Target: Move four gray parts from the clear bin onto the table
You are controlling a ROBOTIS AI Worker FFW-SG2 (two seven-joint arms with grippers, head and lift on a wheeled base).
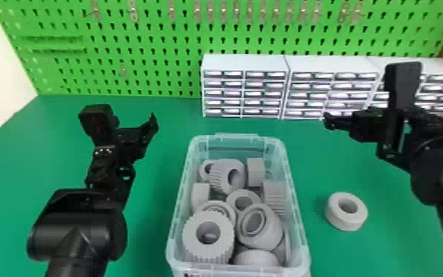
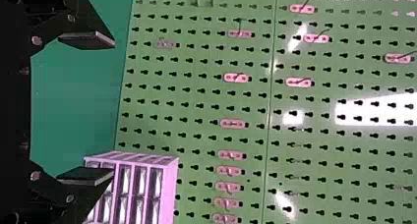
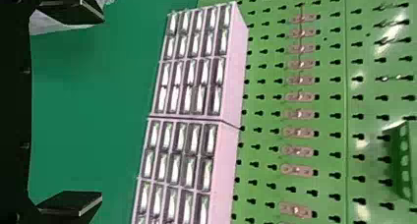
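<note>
- So your left tool (image 1: 130, 138) is released, its flat black fingers spread apart, hanging over the green desk (image 1: 147, 221) to the left of the bin.
- Same deal with your right tool (image 1: 368, 121): released, fingers well apart, up on the right in front of the drawer cabinets.
- You've got one gray, smooth, thick ring (image 1: 346, 222) out on the desk, lying flat just to the right of the bin.
- The rest of your gray parts are piled in the clear plastic bin (image 1: 298, 206), which sits between your two arms.
- Up top in there, at the near left, you've got a chunky gray ridged ring (image 1: 193, 237), hole facing up, and right beside it a gray rounded ring (image 1: 268, 234) sitting tilted.
- Behind it all, you've got white drawer cabinets (image 1: 244, 62) lined up against a green pegboard (image 1: 151, 48) with metal hooks.
</note>
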